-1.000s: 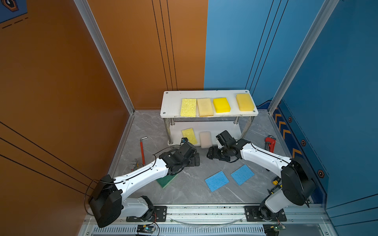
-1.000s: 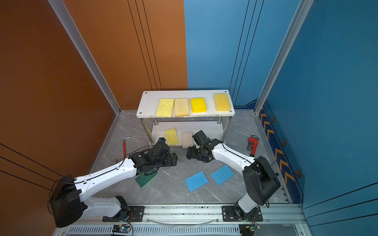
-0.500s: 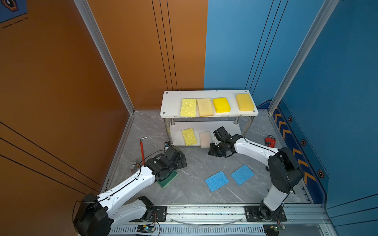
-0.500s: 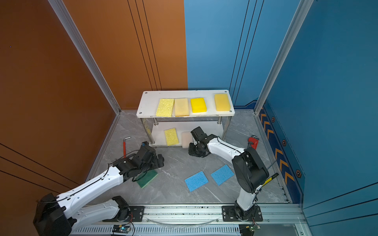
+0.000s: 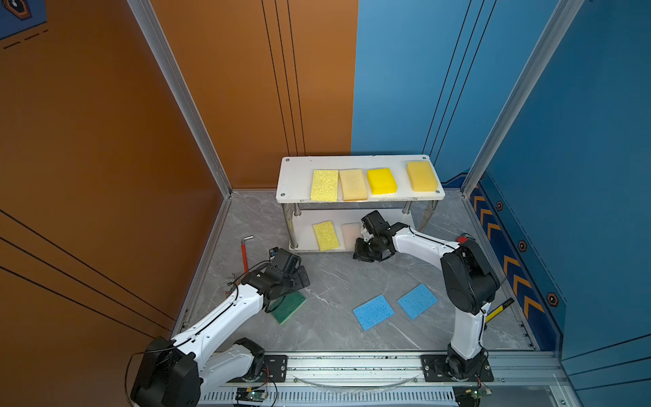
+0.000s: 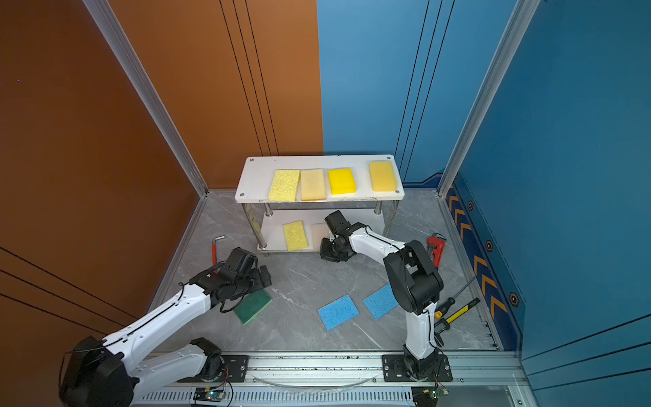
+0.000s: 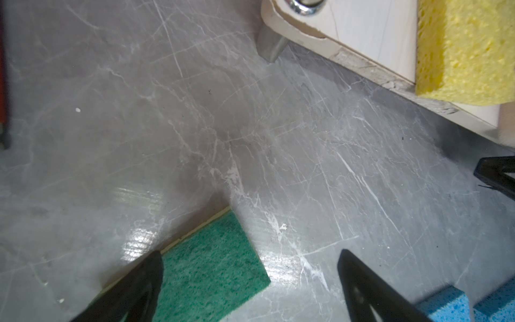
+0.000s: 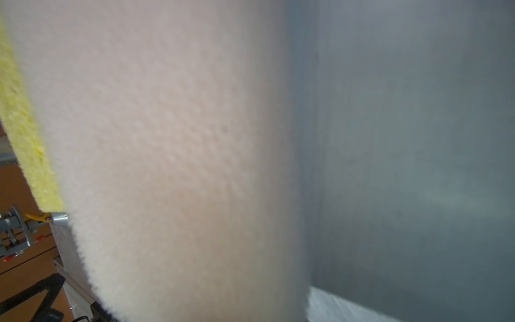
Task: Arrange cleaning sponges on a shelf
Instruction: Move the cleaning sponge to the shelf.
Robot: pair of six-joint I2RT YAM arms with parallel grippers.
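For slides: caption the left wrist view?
Open left end effector over green sponge, yellow sponge on shelf beyond.

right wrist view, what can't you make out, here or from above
- Right arm's jaws: the blurred pinkish-beige sponge fills the right wrist view; too dark in both top views.
- Green sponge: partly under the left arm in both top views.
- Shelf: lower board's back hidden by its top board.

- The left gripper (image 5: 297, 282) is retreating toward the frame's lower left, over the green sponge (image 5: 290, 309).
- The right gripper (image 5: 364, 247) is edging up-frame toward the lower board of the shelf (image 5: 303, 233).
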